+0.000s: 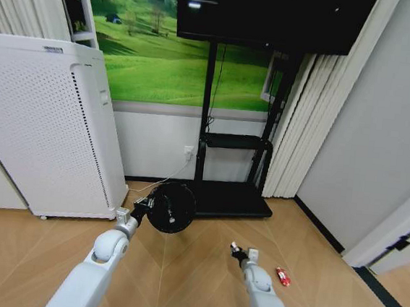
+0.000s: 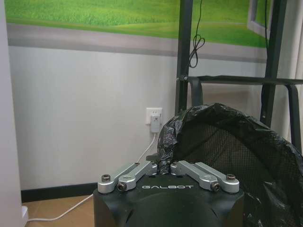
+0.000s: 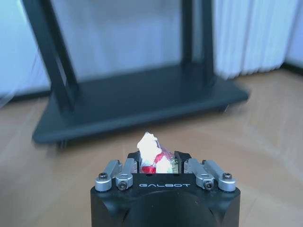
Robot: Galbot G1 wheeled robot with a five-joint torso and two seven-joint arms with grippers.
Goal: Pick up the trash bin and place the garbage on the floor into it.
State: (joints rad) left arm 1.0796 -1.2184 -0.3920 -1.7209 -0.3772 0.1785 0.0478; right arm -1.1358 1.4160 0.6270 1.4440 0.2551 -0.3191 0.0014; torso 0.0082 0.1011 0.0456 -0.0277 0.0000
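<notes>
My left gripper [image 1: 140,210] is shut on the rim of the trash bin [image 1: 171,207], a small black mesh basket with a black bag liner. It is held off the floor [image 1: 194,268], its mouth tipped toward me. In the left wrist view the gripper [image 2: 163,166] pinches the bin's lined rim [image 2: 227,156]. My right gripper [image 1: 236,250] is to the right of the bin and is shut on a white-red crumpled wrapper [image 3: 152,153], one piece of the garbage. A small red packet [image 1: 282,277] lies on the parquet to the right of my right arm.
A white perforated cabinet [image 1: 41,123] stands at the left. A black TV stand [image 1: 222,199] with a flat base sits against the wall ahead, with a wall socket [image 1: 187,152] and cable beside it. White curtains [image 1: 298,126] hang at the right. A dark strip [image 1: 387,298] edges the floor.
</notes>
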